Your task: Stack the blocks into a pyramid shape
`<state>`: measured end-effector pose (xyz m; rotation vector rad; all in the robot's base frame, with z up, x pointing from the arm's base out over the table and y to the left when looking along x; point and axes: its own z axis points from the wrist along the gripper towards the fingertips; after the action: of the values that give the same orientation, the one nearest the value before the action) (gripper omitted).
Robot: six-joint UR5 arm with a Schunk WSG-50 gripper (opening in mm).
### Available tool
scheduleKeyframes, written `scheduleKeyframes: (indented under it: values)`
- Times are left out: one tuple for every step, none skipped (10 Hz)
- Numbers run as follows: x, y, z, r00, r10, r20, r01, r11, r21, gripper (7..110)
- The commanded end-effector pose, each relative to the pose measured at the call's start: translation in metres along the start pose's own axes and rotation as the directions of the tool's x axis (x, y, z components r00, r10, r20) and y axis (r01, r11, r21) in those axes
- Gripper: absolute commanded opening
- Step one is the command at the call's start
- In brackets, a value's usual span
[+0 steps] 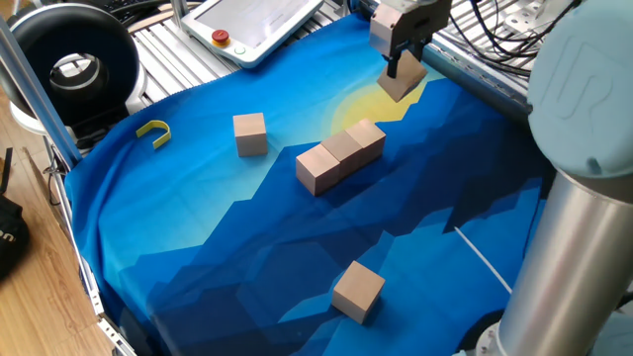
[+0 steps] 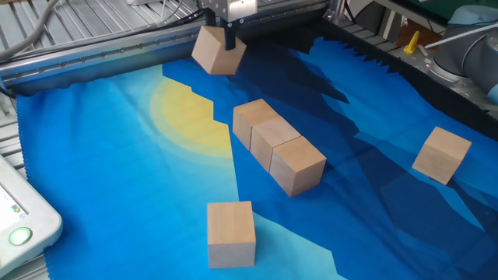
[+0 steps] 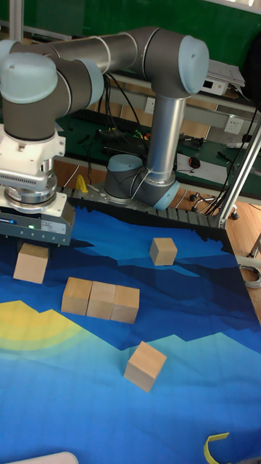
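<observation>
My gripper hangs over the far edge of the blue cloth, shut on one tan block, which is lifted clear of the cloth and tilted. In the other fixed view the gripper holds this block above the yellow sun patch's far side. In the tall view the held block sits under the gripper, left of the row. A row of three blocks lies touching mid-cloth. Two loose blocks lie apart from it.
A small yellow hook piece lies at the cloth's left edge. A teach pendant and a black round device sit beyond the cloth. The arm's grey column stands at the right, with metal rails along the far side.
</observation>
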<state>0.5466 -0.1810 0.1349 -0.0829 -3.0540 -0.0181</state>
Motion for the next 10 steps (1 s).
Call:
scheduleKeyframes:
  values:
    - [-0.009, 0.026, -0.004, 0.999, 0.046, -0.010, -0.046, 0.999, -0.001, 7]
    - [-0.009, 0.045, -0.004, 0.997, 0.078, -0.016, -0.078, 0.997, -0.001, 7]
    - [-0.011, 0.061, -0.007, 0.994, 0.104, -0.014, -0.104, 0.995, 0.000, 7]
    - [-0.006, 0.077, -0.012, 0.991, 0.127, -0.036, -0.127, 0.992, -0.002, 7]
    - [0.000, 0.093, -0.016, 0.989, 0.135, -0.062, -0.136, 0.991, -0.015, 7]
    - [0.005, 0.112, -0.017, 0.987, 0.142, -0.074, -0.146, 0.988, -0.055, 7]
    - [0.004, 0.123, -0.017, 0.986, 0.147, -0.072, -0.153, 0.985, -0.082, 7]
    - [0.006, 0.135, -0.016, 0.984, 0.156, -0.084, -0.164, 0.981, -0.103, 7]
    - [0.012, 0.131, -0.012, 0.986, 0.121, -0.111, -0.132, 0.986, -0.101, 7]
    - [0.022, 0.134, -0.011, 0.985, 0.109, -0.137, -0.121, 0.989, -0.085, 7]
